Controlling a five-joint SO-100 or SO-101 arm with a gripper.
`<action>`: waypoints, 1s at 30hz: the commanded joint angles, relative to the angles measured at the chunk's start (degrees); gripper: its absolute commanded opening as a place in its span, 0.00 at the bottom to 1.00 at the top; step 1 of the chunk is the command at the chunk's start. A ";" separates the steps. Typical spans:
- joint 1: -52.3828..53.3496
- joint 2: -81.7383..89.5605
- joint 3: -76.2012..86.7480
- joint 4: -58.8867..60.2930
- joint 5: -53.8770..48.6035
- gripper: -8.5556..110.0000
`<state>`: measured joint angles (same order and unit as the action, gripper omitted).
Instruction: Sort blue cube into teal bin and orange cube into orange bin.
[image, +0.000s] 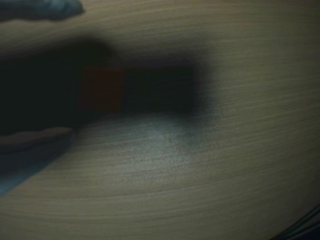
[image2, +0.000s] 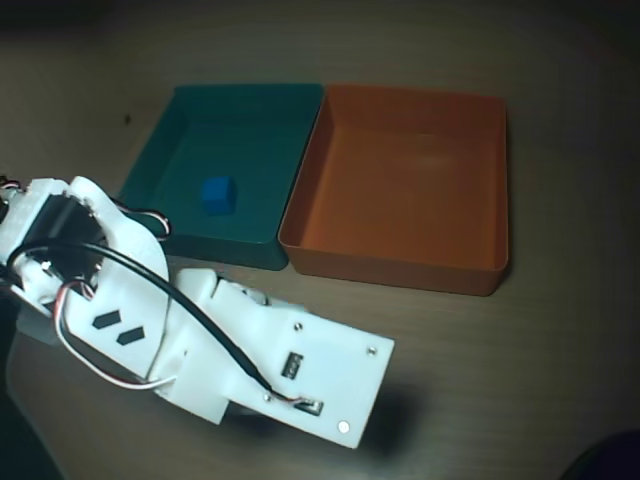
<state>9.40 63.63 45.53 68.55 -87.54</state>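
Observation:
In the wrist view the orange cube (image: 102, 90) rests on the wooden table in deep shadow. My gripper (image: 77, 70) is open, with one blurred finger (image: 45, 9) above the cube and the other (image: 37, 142) below it, neither touching it. The overhead view shows the blue cube (image2: 218, 194) lying inside the teal bin (image2: 165, 135). Beside it on the right, the orange bin (image2: 400, 262) holds nothing. My white arm (image2: 290, 365) reaches over the table in front of the bins and hides both the gripper and the orange cube in that view.
The two bins touch side by side at the back of the wooden table (image2: 500, 380). Black and white cables (image2: 150, 280) loop over the arm. A dark object (image2: 610, 460) sits at the bottom right corner.

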 joint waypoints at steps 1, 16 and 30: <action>1.05 -2.02 -7.03 -0.79 -0.26 0.39; 0.35 -18.63 -11.95 -0.79 -0.35 0.38; -1.32 -20.74 -11.95 0.00 -0.35 0.33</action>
<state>7.91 40.78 37.71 68.55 -87.71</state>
